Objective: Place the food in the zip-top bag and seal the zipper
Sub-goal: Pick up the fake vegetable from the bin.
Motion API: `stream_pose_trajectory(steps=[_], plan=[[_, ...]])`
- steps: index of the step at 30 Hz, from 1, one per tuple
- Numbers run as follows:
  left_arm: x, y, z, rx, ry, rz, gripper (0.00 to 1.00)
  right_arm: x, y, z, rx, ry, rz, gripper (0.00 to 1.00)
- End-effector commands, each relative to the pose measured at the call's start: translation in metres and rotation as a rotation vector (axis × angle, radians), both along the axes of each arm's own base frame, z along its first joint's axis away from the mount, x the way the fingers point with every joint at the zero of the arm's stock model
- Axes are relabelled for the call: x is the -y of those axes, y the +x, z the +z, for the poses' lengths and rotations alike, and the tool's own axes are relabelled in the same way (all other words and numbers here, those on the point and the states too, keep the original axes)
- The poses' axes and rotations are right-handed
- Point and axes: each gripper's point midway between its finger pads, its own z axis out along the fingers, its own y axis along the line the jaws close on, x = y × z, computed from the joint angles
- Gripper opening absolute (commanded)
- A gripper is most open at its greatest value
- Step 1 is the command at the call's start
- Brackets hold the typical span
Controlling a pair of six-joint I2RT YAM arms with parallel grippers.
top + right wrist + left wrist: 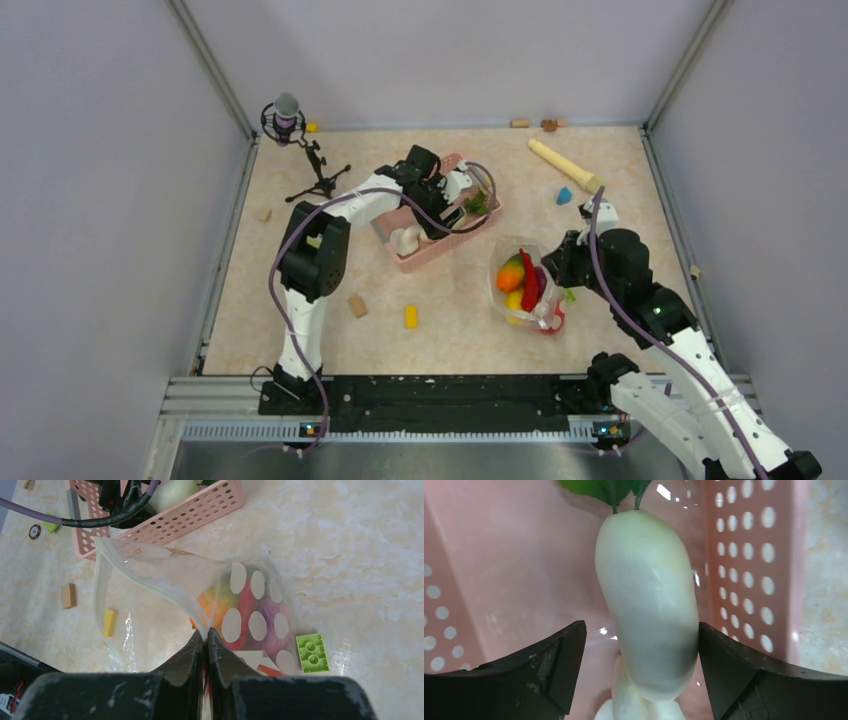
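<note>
Wide-spread left gripper point(641, 632) astride white radish point(644, 570), long axis pointing leaf-end away from wrist, right gripper point(205, 634) clenched on zip-top bag point(150, 575) edge

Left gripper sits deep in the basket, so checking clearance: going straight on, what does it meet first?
Probably the white radish, which the open left gripper straddles; then the pink basket floor. Depth unclear.

Spread end effector point(641, 630) straddles white radish point(646, 605) in pink basket point(744, 555).
</note>
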Motion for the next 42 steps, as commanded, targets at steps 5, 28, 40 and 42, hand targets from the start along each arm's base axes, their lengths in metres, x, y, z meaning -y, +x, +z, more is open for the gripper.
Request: stream_pose_trajectory(steps=[5, 28, 40, 42], plan=[[-0.002, 0.024, -0.001, 0.059, -0.008, 0.093, 0.84, 0.001, 0.007, 0.007, 0.032, 0.013, -0.02, 0.05], [0.004, 0.032, 0.171, 0.343, -0.281, 0.215, 0.26, 0.003, 0.006, 0.007, 0.037, 0.015, -0.036, 0.05], [0.003, -0.054, 0.317, 0.401, -0.804, 0.229, 0.23, 0.003, 0.006, 0.003, 0.023, 0.017, -0.039, 0.05], [0.007, -0.077, 0.329, 0.354, -0.885, 0.195, 0.2, 0.003, 0.007, 0.002, 0.019, 0.017, -0.041, 0.05]])
